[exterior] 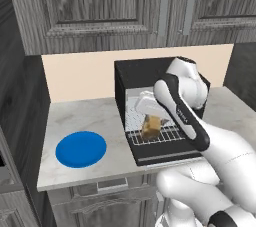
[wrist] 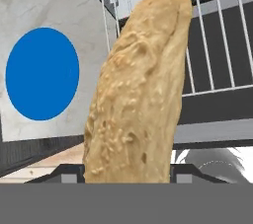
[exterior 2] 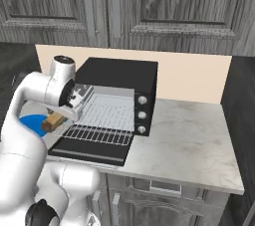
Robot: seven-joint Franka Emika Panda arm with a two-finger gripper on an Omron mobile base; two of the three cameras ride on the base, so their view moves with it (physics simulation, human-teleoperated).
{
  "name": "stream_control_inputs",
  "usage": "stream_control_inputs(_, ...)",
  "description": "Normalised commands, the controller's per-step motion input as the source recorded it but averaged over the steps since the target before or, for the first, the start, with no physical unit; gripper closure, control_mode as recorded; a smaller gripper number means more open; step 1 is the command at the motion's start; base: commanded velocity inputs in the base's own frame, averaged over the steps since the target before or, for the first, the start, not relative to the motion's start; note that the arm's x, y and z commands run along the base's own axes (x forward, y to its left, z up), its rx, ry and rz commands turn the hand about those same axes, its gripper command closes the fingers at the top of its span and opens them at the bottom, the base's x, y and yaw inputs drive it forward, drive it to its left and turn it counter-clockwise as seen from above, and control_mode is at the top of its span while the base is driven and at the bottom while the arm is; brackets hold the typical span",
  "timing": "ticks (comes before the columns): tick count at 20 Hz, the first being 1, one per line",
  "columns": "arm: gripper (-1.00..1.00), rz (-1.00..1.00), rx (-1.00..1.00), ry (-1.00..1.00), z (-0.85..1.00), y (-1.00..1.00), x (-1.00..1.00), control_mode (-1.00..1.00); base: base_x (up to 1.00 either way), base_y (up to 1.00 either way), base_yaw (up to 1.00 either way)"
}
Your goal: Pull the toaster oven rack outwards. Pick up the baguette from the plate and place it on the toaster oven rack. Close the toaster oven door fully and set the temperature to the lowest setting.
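While the claw is clamped on the tan-brown bread stick, it next needs lowering onto the silver wire rack.

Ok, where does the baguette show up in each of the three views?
Left base view: baguette centre, above the pulled-out toaster oven rack.
Right base view: left edge, beside the rack's left end, over the plate.
Hand view: fills the centre, upright in the gripper.
Shared landmark: the blue plate.
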Motion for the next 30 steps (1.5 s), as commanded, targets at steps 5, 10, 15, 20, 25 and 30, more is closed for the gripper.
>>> stream_control_inputs(5,1.0,0.0,0.0,0.0,0.0,-0.56,0.19,-1.0,0.0,0.0,0.0)
stream_control_inputs(10,1.0,-0.01,0.0,0.0,-0.06,-0.19,0.26,-1.0,0.0,0.0,0.0)
stream_control_inputs(15,1.0,-0.02,0.0,0.0,-0.13,-0.02,0.33,-1.0,0.0,0.0,0.0)
stream_control_inputs(20,1.0,-0.02,-0.03,0.0,-0.16,0.0,0.25,-1.0,0.0,0.0,0.0)
stream_control_inputs(25,1.0,-0.02,-0.04,0.0,-0.25,0.0,0.15,-1.0,0.0,0.0,0.0)
stream_control_inputs(30,1.0,-0.01,-0.01,0.0,-0.35,0.0,0.15,-1.0,0.0,0.0,0.0)
